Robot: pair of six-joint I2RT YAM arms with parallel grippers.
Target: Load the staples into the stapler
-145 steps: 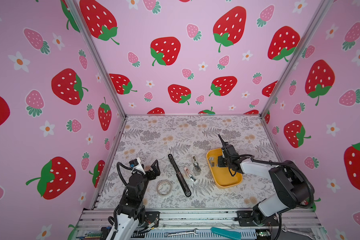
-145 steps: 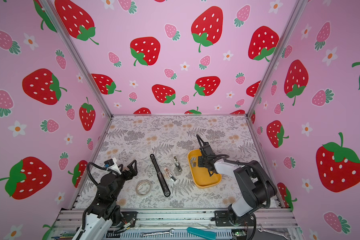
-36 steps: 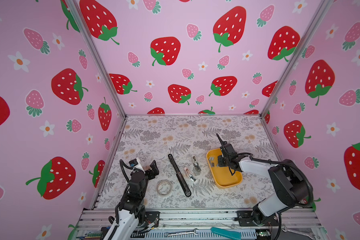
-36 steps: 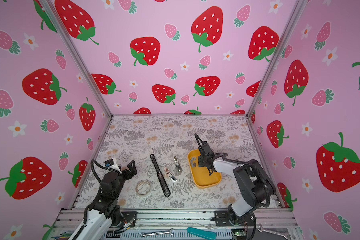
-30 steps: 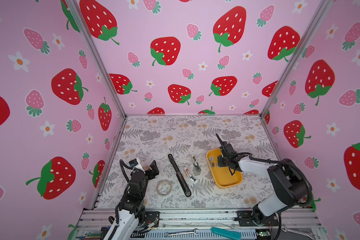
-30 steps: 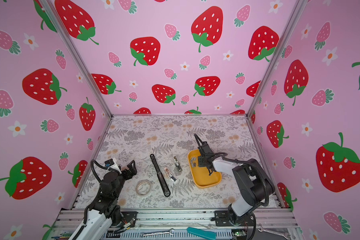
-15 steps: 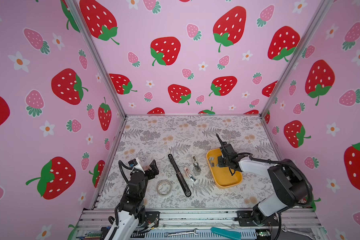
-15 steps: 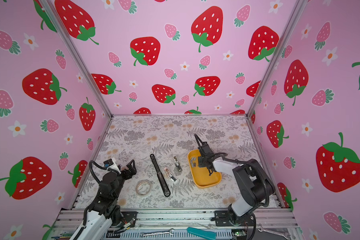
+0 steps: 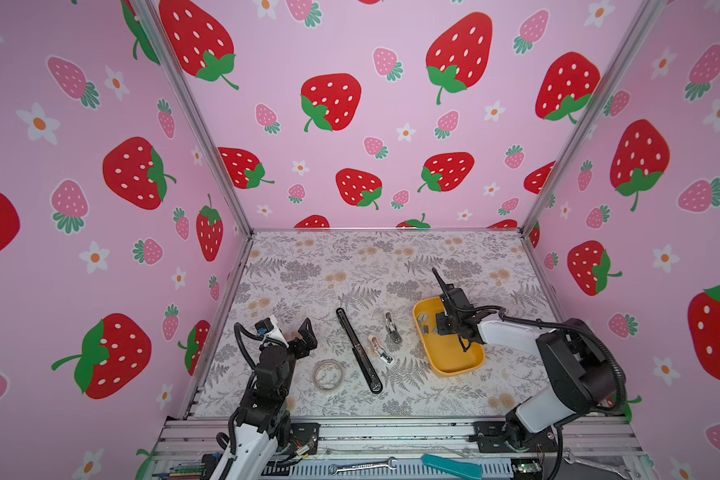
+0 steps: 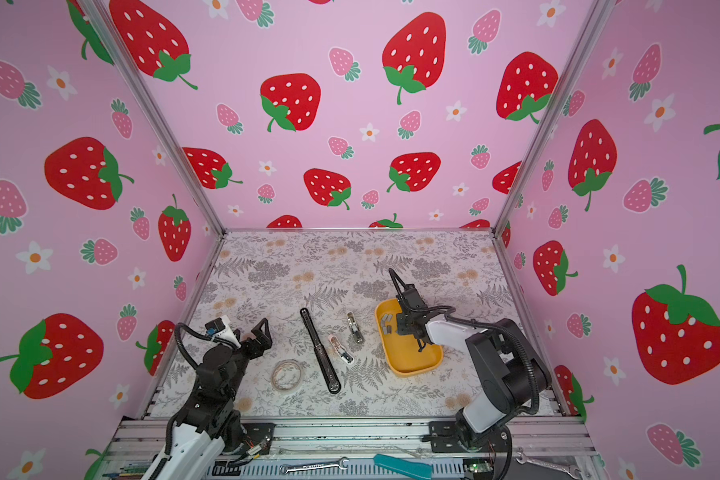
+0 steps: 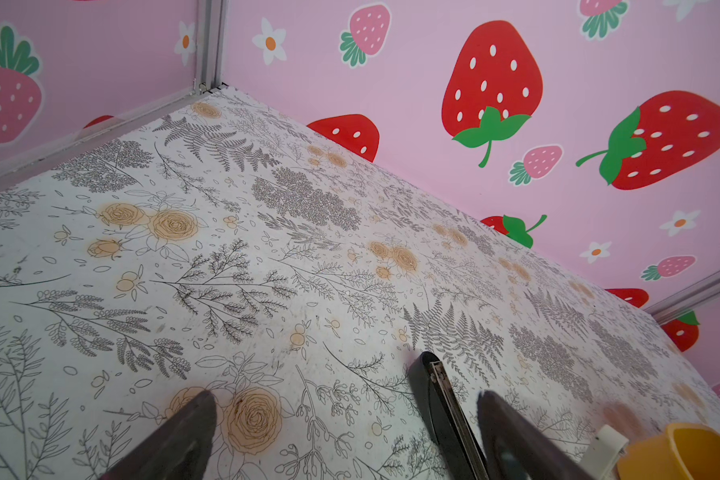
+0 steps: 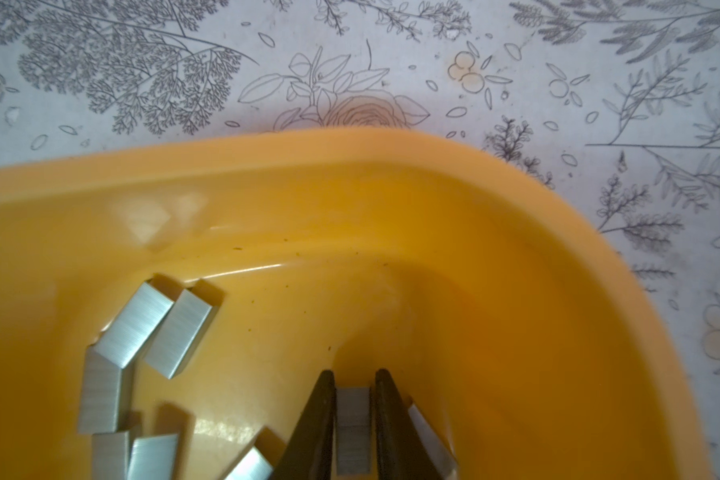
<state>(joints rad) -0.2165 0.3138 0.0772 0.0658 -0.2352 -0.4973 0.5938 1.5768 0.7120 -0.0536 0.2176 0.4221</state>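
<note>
Lying loose in the yellow tray (image 9: pixel 454 361) on the right side of the table (image 9: pixel 350 266): staples (image 12: pixel 142 332), several short grey strips. One strip (image 12: pixel 352 432) pinched between the fingers of the right pincer (image 12: pixel 354 378), low inside the tray. Silver stapler (image 9: pixel 393 328), pinkish stapler (image 9: pixel 381 351) and long black bar (image 9: pixel 358 351) lie left of the tray. Left pincer (image 11: pixel 348 395) spread wide, empty, above the table's near-left part.

A clear ring (image 9: pixel 315 376), probably tape, lies on the floral mat (image 9: pixel 350 266), left of the yellow tray (image 9: pixel 454 357). A wrench (image 9: pixel 362 467) and a teal tool (image 9: pixel 452 465) rest on the front rail (image 9: pixel 391 434).
</note>
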